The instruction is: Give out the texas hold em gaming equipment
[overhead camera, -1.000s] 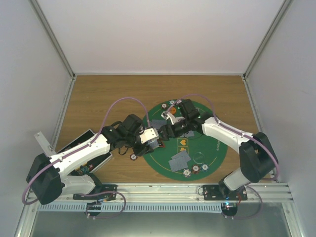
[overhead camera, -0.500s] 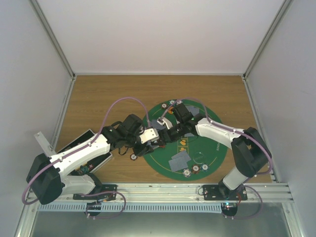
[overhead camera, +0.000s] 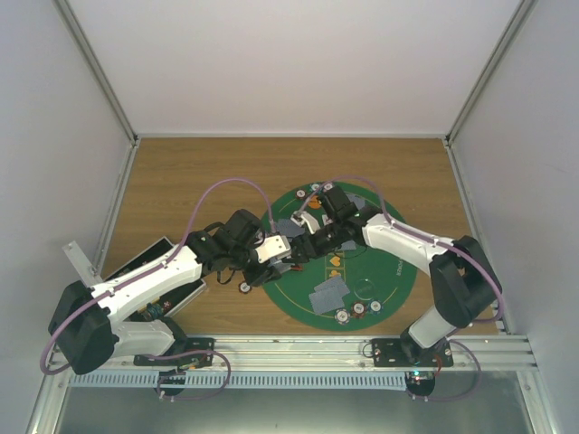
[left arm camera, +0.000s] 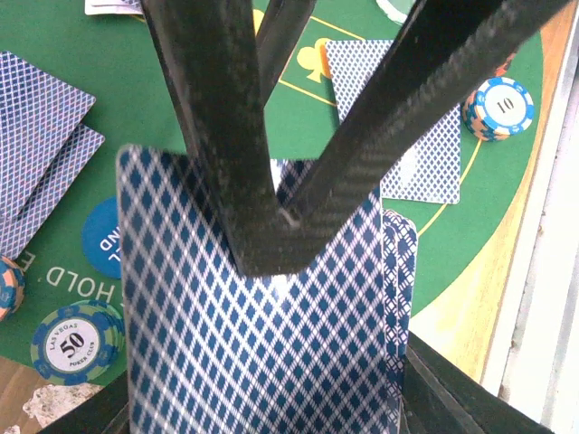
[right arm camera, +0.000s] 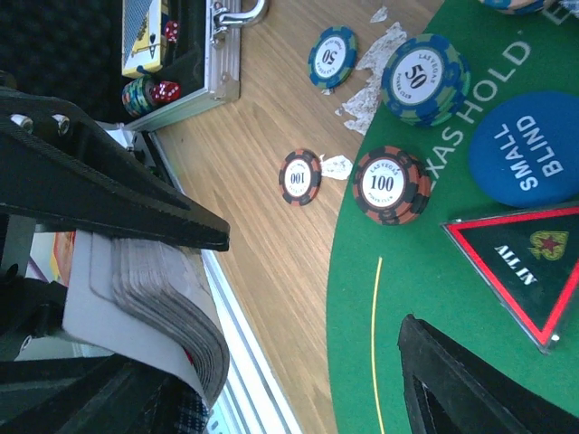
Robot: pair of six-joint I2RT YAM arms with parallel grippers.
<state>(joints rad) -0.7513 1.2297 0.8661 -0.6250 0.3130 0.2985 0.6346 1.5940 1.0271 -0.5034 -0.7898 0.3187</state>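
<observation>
Deal | left gripper (overhead camera: 274, 250) fingers clamped card deck (left arm camera: 262, 344) over green mat's (overhead camera: 389, 271) left edge | right gripper (left arm camera: 276, 244) fingers stood apart at top card | needed: pinch one card, slide it flat.

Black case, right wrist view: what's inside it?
Two red dice, a chip stack and a yellow box on dark lining. The left jaws, shut on the card deck, cover the rest of the case.

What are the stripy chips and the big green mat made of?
The chips look like hard moulded plastic or maybe clay composite: matte, with coloured edge stripes and printed round labels. The green mat looks like soft felt or fabric: flat and dull, no shine, with printed lettering.
</observation>
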